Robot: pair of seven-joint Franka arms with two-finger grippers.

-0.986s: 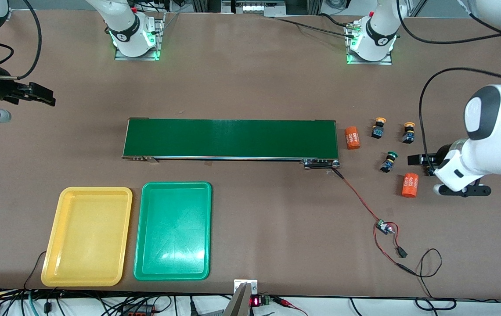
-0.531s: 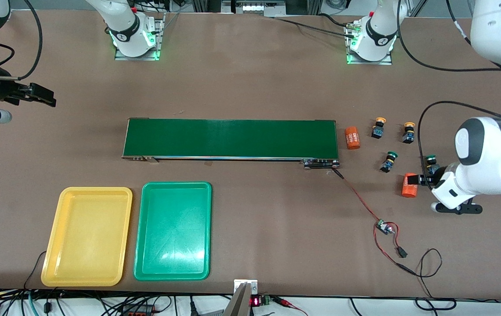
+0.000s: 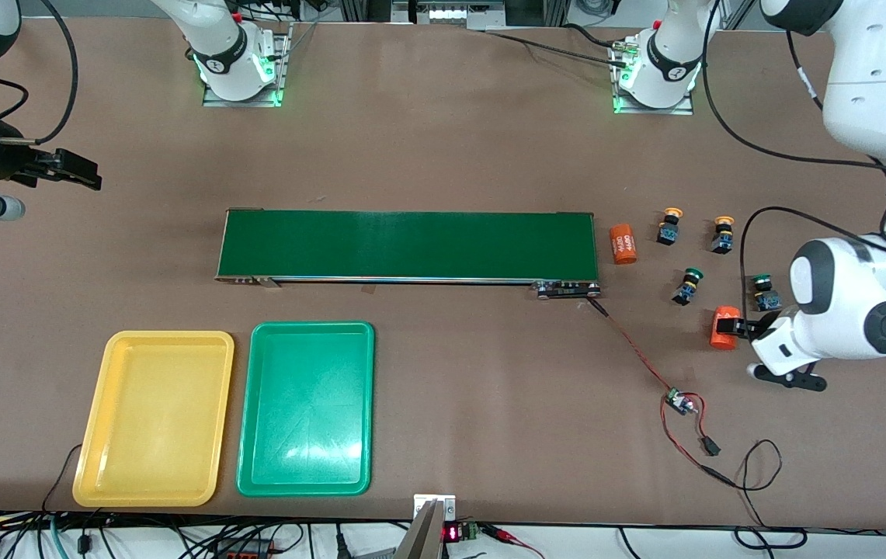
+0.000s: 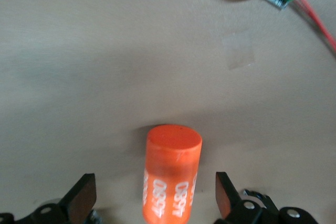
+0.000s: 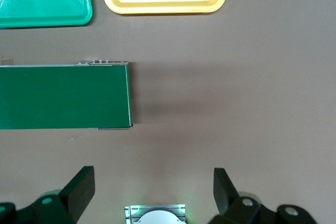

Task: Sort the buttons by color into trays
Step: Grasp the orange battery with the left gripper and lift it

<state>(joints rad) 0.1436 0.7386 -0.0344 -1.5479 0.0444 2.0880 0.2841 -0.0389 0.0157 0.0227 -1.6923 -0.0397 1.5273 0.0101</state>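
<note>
Four buttons stand off the conveyor's end at the left arm's end of the table: two yellow-capped (image 3: pixel 671 225) (image 3: pixel 723 234) and, nearer the camera, two green-capped (image 3: pixel 689 285) (image 3: pixel 763 291). My left gripper (image 3: pixel 736 328) is low and open, its fingers (image 4: pixel 81 200) either side of an orange cylinder (image 4: pixel 170 177) lying on the table, apart from it. The yellow tray (image 3: pixel 154 341) and the green tray (image 3: pixel 306 330) lie side by side near the camera at the right arm's end. My right gripper (image 3: pixel 74 172) waits open over bare table with nothing between its fingers (image 5: pixel 79 187).
The long dark green conveyor belt (image 3: pixel 408 244) crosses the middle of the table. A second orange cylinder (image 3: pixel 623 244) lies at its end. Red and black wires run from the belt to a small circuit board (image 3: pixel 675 400). Both arm bases (image 3: pixel 237 66) (image 3: pixel 656 74) stand along the table's edge.
My left gripper swung from beside a green-capped button toward the camera and now straddles the orange cylinder, so that button shows. The right gripper has hardly moved.
</note>
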